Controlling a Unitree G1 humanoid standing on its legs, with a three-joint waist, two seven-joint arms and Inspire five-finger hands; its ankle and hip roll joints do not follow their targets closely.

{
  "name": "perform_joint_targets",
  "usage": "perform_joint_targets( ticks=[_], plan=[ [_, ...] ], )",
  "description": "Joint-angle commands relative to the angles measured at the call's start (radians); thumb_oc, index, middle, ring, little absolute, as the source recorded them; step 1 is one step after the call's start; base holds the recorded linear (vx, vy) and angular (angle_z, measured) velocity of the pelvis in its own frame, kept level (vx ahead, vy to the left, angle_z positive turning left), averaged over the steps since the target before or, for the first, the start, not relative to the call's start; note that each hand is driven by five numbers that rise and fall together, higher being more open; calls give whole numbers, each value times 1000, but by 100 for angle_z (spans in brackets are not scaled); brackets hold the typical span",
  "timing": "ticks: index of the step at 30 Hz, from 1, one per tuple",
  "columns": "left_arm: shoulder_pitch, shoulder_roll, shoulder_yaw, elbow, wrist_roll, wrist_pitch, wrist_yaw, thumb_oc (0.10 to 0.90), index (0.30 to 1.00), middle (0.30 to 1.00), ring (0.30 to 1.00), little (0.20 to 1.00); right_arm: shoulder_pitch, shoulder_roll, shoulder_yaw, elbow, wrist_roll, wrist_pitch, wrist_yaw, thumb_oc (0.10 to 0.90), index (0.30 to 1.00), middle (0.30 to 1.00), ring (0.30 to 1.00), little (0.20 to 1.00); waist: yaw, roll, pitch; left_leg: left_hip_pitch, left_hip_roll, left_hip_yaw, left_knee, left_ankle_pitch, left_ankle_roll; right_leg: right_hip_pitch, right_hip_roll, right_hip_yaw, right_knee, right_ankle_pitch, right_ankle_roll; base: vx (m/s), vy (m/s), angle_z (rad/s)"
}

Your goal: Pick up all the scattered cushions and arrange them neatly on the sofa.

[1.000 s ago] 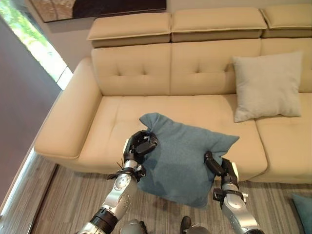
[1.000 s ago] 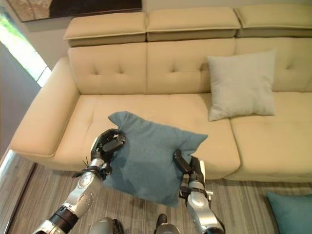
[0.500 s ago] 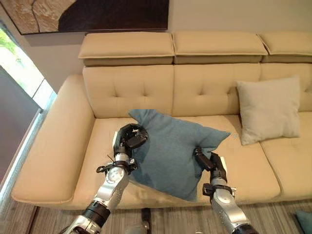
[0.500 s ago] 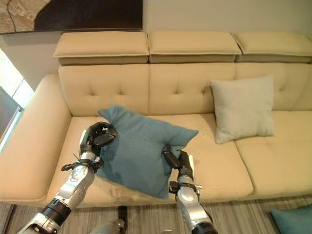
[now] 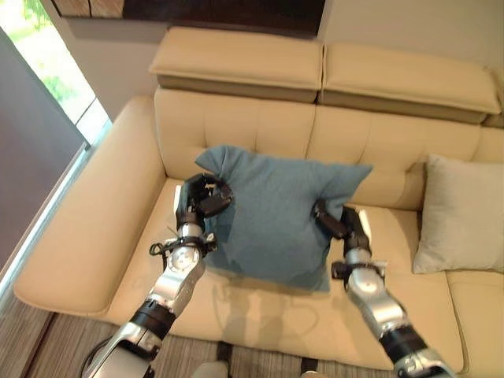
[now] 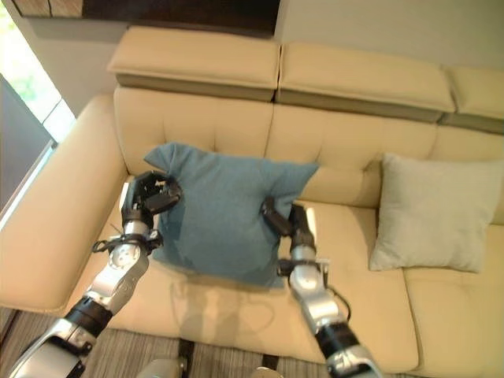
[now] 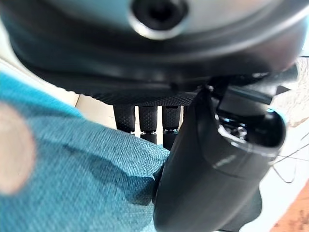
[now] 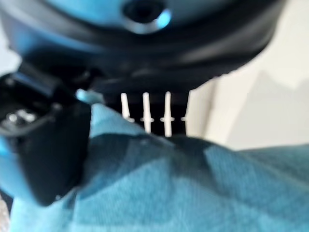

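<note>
I hold a teal-blue cushion (image 5: 272, 213) between both hands, upright above the seat of the beige sofa (image 5: 236, 307) and near its backrest. My left hand (image 5: 201, 201) is shut on the cushion's left edge, its fingers (image 7: 145, 121) curled behind the cloth and the thumb (image 7: 203, 169) in front. On the cushion's right edge my right hand (image 5: 335, 222) pinches the fabric (image 8: 159, 183) between thumb and fingers. A light grey cushion (image 5: 461, 213) leans against the backrest at the sofa's right end.
The sofa's wide left armrest (image 5: 79, 228) lies beside my left arm. A window (image 5: 55, 71) runs along the left wall, and a dark-framed picture (image 5: 236, 9) hangs above the headrests. Striped flooring (image 5: 63, 346) shows in front of the sofa.
Both hands have carried the teal cushion back toward the backrest. The camera has shifted, so the sofa sits differently in the picture. Both grips are unchanged.
</note>
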Motion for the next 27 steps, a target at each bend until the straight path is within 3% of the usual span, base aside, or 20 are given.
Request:
perform_joint_targets(
  ticks=[1, 4, 5, 6, 7, 9, 14, 20, 21, 22, 23, 24, 27],
  plan=[
    [-423, -100, -141, 9, 42, -136, -28, 400, 300, 300, 300, 300, -480, -56, 53, -23, -18, -136, -6, 400, 300, 300, 300, 300, -6, 8, -26, -32, 85, 24, 50, -162, -42, -64, -35, 10, 108, -88, 40, -129, -71, 1],
    [-706, -51, -199, 159, 88, -153, 36, 400, 300, 300, 300, 300, -801, -79, 148, 194, 12, -140, -52, 400, 300, 300, 300, 300, -13, 19, 20, -120, 104, 25, -9, -101, -67, -185, -22, 32, 116, -67, 49, -151, -8, -14],
    [-847, -23, -223, 257, 148, -137, 64, 400, 300, 300, 300, 300, -924, -62, 173, 286, 28, -142, -64, 400, 300, 300, 300, 300, -19, 26, 24, -141, 106, 34, -44, -80, -73, -219, -22, 40, 104, -55, 53, -87, 82, -11],
    [-953, -11, -238, 338, 136, -142, 82, 400, 300, 300, 300, 300, -1012, -33, 200, 349, 37, -142, -76, 400, 300, 300, 300, 300, -22, 37, 28, -160, 108, 38, -65, -61, -79, -243, -20, 43, 91, -42, 56, -29, 74, -17],
    [-954, -10, -238, 339, 135, -143, 82, 400, 300, 300, 300, 300, -1013, -33, 200, 349, 38, -142, -76, 400, 300, 300, 300, 300, -23, 37, 27, -162, 108, 37, -65, -61, -79, -244, -21, 43, 91, -42, 56, -23, 59, -16],
    [-1197, 53, -283, 522, 115, -155, 101, 400, 300, 300, 300, 300, -1242, 15, 282, 537, 89, -157, -97, 400, 300, 300, 300, 300, -34, 60, 40, -254, 105, 45, -74, -43, -100, -306, -18, 29, 35, 2, 74, -94, 66, -10],
    [-1336, 111, -348, 620, 150, -153, 130, 400, 300, 300, 300, 300, -1359, 19, 393, 676, 128, -158, -60, 400, 300, 300, 300, 300, -26, 79, 67, -371, 86, 59, -74, -16, -123, -396, -27, 10, 6, 30, 88, -76, 55, -10],
    [-1402, 138, -451, 724, 267, -129, 153, 400, 300, 300, 300, 300, -1352, 22, 451, 757, 122, -176, -41, 400, 300, 300, 300, 300, -30, 79, 90, -478, 83, 73, -74, 4, -141, -492, -30, -1, 3, 44, 93, -6, 32, 7],
    [-1397, 129, -447, 759, 270, -127, 158, 449, 373, 373, 373, 373, -1345, 24, 448, 785, 115, -174, -59, 529, 493, 493, 493, 493, -36, 77, 92, -509, 86, 78, -74, 11, -147, -520, -29, -1, 3, 49, 93, 11, 28, 24],
    [-1375, 123, -413, 785, 222, -129, 143, 773, 860, 860, 860, 860, -1343, 31, 435, 799, 121, -170, -65, 800, 900, 900, 900, 900, -37, 74, 97, -516, 87, 82, -74, 13, -149, -526, -27, -3, 3, 51, 93, 0, 0, 0],
    [-1375, 123, -413, 786, 221, -129, 142, 800, 900, 900, 900, 900, -1342, 31, 435, 799, 121, -170, -65, 800, 900, 900, 900, 900, -37, 75, 95, -517, 87, 82, -74, 13, -150, -527, -27, -3, 3, 51, 93, 22, -7, -46],
    [-1312, 90, -303, 853, -36, -121, 40, 800, 900, 900, 900, 900, -1311, 25, 378, 832, 191, -139, -46, 800, 900, 900, 900, 900, -35, 74, 99, -529, 83, 80, -74, 14, -147, -535, -26, -3, 3, 43, 93, 34, -20, -56],
    [-1220, 74, -287, 842, -123, -94, -66, 800, 900, 900, 900, 900, -1263, 10, 363, 858, 271, -111, 0, 800, 900, 900, 900, 900, -30, 76, 92, -516, 82, 85, -74, 9, -146, -526, -28, 0, 3, 41, 93, 49, 5, -6]
  ],
)
